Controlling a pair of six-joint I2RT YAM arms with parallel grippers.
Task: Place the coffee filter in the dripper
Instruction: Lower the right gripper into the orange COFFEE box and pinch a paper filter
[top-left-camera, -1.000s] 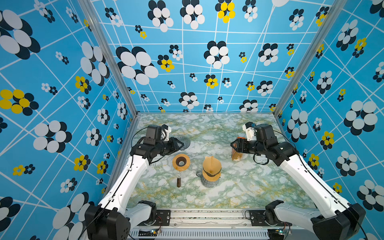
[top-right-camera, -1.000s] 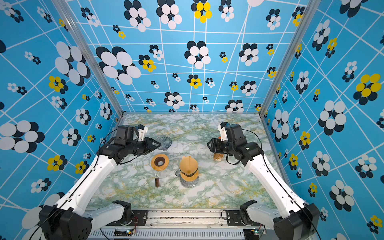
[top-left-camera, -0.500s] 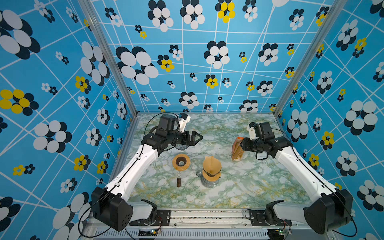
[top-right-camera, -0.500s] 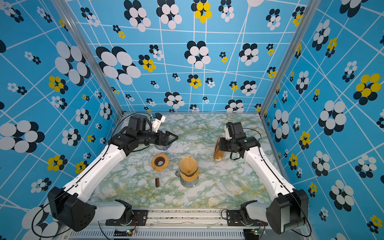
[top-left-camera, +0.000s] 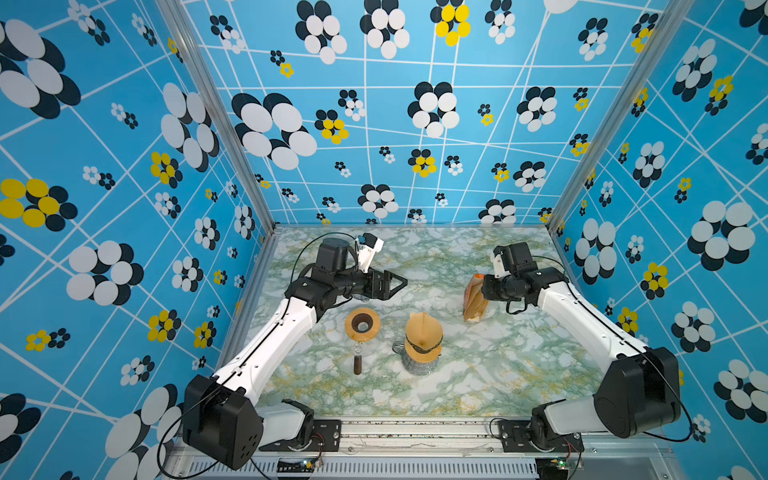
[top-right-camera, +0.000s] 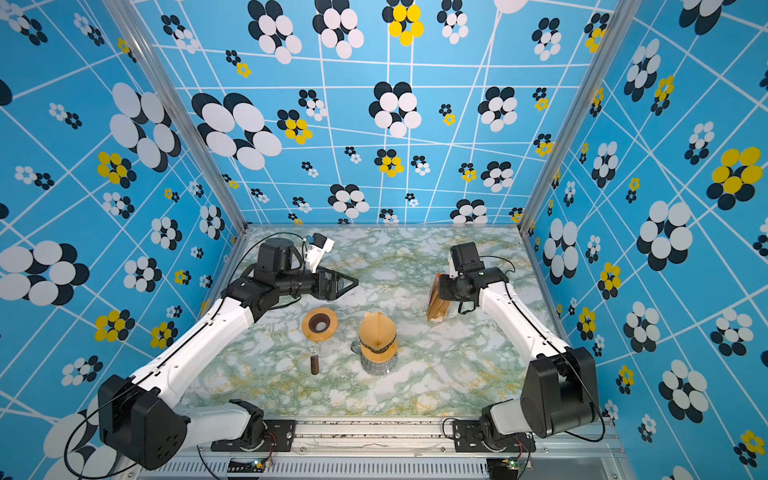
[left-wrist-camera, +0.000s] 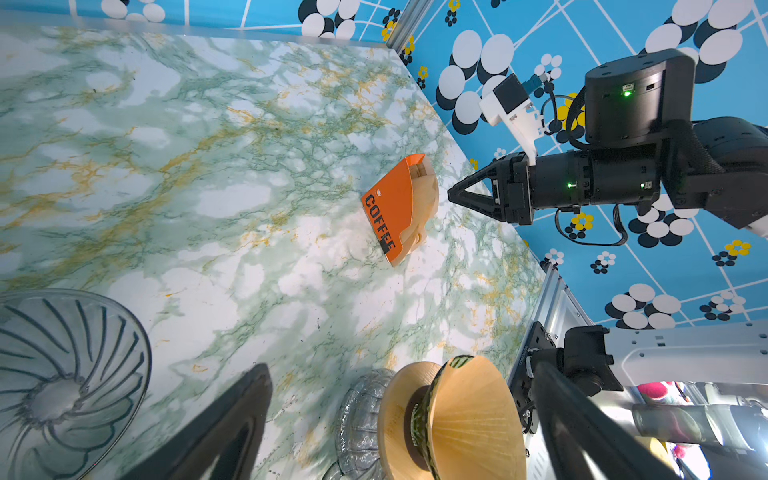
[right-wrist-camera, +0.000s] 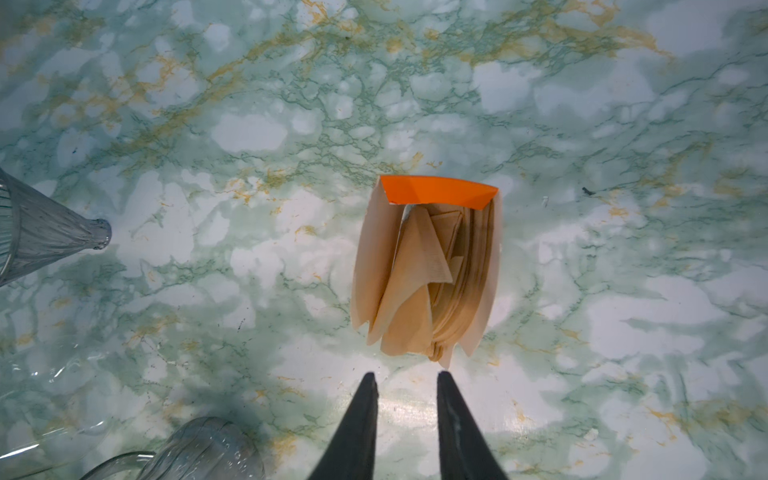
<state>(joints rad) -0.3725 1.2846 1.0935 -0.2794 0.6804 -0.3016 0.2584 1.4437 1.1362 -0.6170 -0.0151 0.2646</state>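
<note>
**Filters sit in their box, neither gripper holding anything**

The paper coffee filters (right-wrist-camera: 419, 270) are packed in an orange COFFEE box (left-wrist-camera: 388, 208) on the right part of the marble table (top-left-camera: 498, 374). The box's open top faces the right arm. One filter at the front has fanned loose from the stack. The right gripper (right-wrist-camera: 406, 378) points at that open top, with its tips just short of the paper. Its jaws are parted by a narrow gap and only tabletop shows between them, so it grips nothing.

The left gripper (top-left-camera: 390, 284) hovers over the left-centre of the table, jaws spread wide and empty. The ribbed clear glass dripper (left-wrist-camera: 70, 374) lies below it, beside one finger, with its mouth toward the left wrist camera. Whether finger and glass touch, I cannot tell.

Nearer the front edge sits a wooden ring (top-left-camera: 362, 323) with a brown handle (top-left-camera: 357, 365) in front of it. Just beside that stands a glass carafe (top-left-camera: 419, 365) topped by a tan ribbed cone (top-left-camera: 424, 328) with a dark patterned band, apart from the box
</note>
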